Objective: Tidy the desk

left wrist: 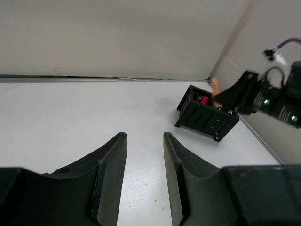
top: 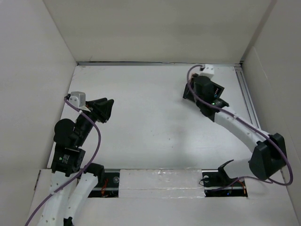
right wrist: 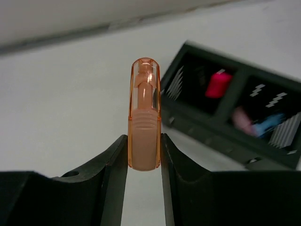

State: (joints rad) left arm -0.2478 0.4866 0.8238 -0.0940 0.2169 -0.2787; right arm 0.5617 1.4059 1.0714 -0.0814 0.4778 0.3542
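The left arm (top: 70, 136) is folding up along the left side of the desk (top: 150, 132), with the left gripper (top: 108, 109) pointing toward the middle over bare white. The right arm (top: 237, 127) is stretching out to the far right corner, a purple cable (top: 189, 75) looping over it. The right gripper (top: 193, 94) is facing mostly sideways there, its jaws hiding beneath the wrist.

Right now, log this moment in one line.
left gripper: open, empty | right gripper: shut on orange marker | black organizer: on desk

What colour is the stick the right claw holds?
The capped plastic stick is translucent orange, clearest in right wrist view.
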